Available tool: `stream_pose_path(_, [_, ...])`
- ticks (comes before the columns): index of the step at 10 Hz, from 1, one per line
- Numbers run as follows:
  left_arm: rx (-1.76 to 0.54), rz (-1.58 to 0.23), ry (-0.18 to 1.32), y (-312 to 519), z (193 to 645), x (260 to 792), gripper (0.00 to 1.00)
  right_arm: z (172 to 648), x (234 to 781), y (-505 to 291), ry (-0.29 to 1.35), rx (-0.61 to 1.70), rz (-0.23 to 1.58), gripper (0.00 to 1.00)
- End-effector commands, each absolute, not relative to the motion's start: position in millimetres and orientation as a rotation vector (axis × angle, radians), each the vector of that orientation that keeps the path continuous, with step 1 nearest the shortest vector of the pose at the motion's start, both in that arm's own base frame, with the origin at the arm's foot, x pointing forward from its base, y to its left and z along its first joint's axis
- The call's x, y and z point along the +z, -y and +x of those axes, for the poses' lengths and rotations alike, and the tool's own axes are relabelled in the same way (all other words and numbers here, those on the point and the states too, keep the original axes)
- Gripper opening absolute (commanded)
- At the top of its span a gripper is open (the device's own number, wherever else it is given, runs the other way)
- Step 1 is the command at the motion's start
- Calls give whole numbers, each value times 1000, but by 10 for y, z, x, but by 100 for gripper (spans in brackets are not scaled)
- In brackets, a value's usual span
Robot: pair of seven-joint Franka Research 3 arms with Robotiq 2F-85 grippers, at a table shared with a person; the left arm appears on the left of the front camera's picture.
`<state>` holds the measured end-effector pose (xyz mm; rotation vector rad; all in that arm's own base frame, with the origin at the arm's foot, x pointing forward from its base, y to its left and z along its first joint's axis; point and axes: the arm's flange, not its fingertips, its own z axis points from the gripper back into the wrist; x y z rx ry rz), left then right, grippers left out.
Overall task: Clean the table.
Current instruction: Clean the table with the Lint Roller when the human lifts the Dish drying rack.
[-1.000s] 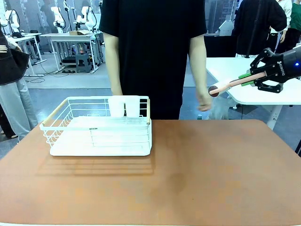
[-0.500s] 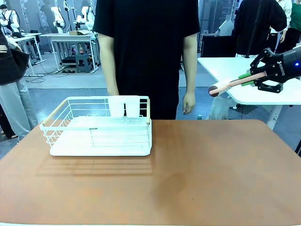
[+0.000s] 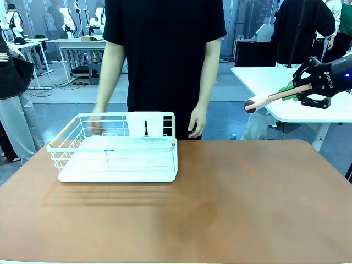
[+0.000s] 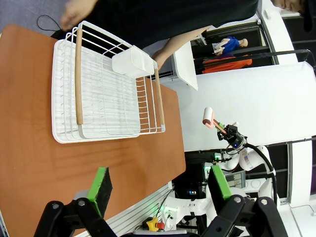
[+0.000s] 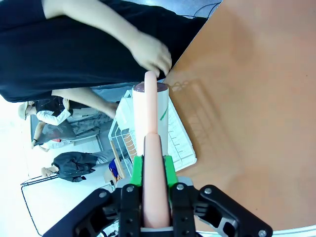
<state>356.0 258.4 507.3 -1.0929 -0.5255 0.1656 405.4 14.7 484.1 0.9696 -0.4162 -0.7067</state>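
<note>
- Your right end effector (image 3: 287, 91) is pinched tight on the handle of a roller (image 3: 257, 102). It hangs high, out past the far right corner of the counter (image 3: 247, 198), with the roll end pointing in towards the person.
- My read is that it's parked up there on purpose, tool in hand but out of the person's way.
- In the right wrist view the handle runs straight up between the green pads with the roll out ahead. That looks like a square grip, good for laying the roll flat on the surface later.
- Your left end effector (image 4: 160, 190) is spread wide with nothing between the pads. It hovers high over the counter's edge and looks down on the rack (image 3: 118, 159).
- The counter, the thing you're cleaning, is the reddish-brown top right in front of you. It stretches across the whole front view, and the white wire rack sits on its far left part.
- The person's hands are at the rack, one (image 3: 98, 125) at the far left rim and the other (image 3: 196, 122) just beside the far right corner. I can't tell whether either has a grip yet.
- I'd guess they mean to lift the rack away and free up the surface.
- Watch the arms over that far edge, because bringing the roller down there could clip them.
</note>
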Motion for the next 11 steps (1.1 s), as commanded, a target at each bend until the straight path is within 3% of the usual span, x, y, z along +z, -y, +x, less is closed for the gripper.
stream_pose_path(1, [161,-1102,535,-2598,3542,5090,100,4054,4839,-157,412,-701,968,0])
stream_pose_path(11, [161,-1102,535,-2598,3542,5090,100,4054,4839,-157,412,-701,968,0])
